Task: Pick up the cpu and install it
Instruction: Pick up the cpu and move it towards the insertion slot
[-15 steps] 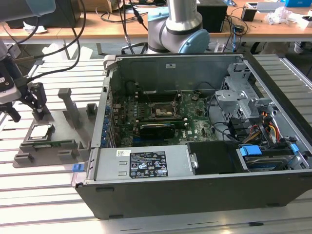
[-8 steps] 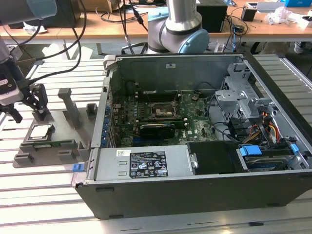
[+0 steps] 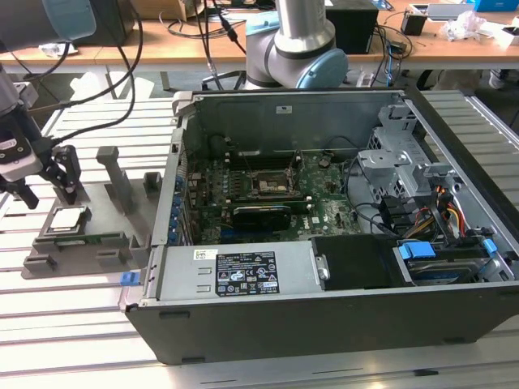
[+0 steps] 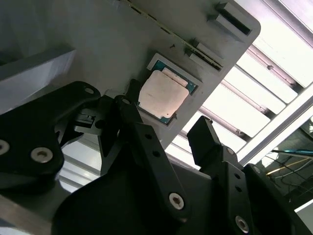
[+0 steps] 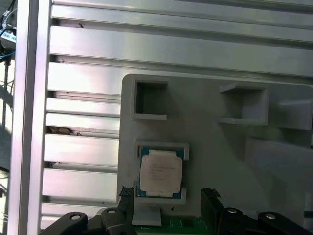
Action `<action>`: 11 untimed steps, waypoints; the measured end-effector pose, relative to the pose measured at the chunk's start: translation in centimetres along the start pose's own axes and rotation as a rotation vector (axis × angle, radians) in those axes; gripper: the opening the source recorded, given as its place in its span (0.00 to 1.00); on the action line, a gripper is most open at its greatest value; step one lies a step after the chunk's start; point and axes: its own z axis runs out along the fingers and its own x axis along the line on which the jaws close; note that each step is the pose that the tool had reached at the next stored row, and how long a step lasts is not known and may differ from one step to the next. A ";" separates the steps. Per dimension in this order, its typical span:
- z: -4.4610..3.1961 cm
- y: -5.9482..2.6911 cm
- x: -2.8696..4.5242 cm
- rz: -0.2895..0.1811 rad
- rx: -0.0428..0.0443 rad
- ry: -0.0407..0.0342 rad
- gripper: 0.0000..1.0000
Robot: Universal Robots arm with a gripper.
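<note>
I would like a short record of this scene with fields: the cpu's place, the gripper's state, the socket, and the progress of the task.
cpu: lying flat in a recess of the grey holder tray
gripper: open, over the cpu, holding nothing
socket: on the motherboard inside the open computer case
progress: cpu not yet picked up

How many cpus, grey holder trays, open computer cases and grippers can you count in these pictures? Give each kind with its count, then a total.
cpu: 1
grey holder tray: 1
open computer case: 1
gripper: 1
Total: 4
</note>
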 end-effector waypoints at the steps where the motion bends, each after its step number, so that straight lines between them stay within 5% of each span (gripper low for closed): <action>1: 0.15 0.02 0.00 -0.001 0.0000 -0.0001 0.66; 11: 2.55 0.25 0.07 -0.010 -0.0003 -0.0004 0.66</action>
